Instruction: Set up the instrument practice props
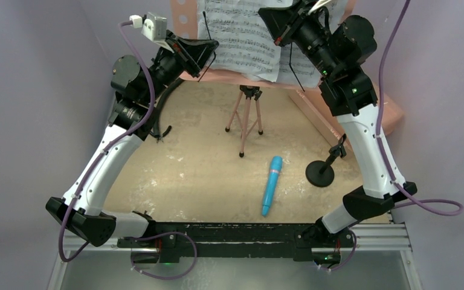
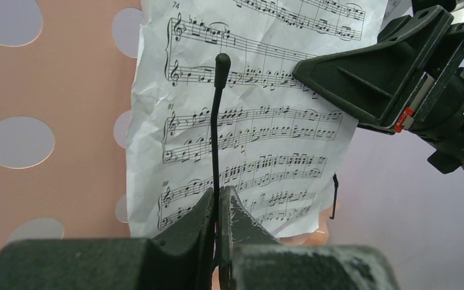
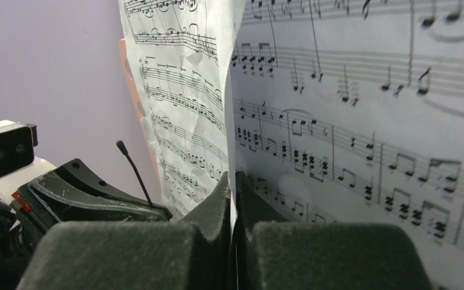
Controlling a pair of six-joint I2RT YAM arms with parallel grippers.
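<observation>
Up at music stand (image 1: pixel 229 77): left fingers (image 2: pixel 193 223) clamp black wire (image 2: pixel 216 139), right fingers (image 3: pixel 211 205) pinch a page (image 3: pixel 181 90); microphone (image 1: pixel 272 184) not yet on mic stand (image 1: pixel 321 172).

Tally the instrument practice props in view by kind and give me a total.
Music stand: 1
Sheet-music pages: 2
Toy microphone: 1
Mic stand: 1
Total: 5
</observation>
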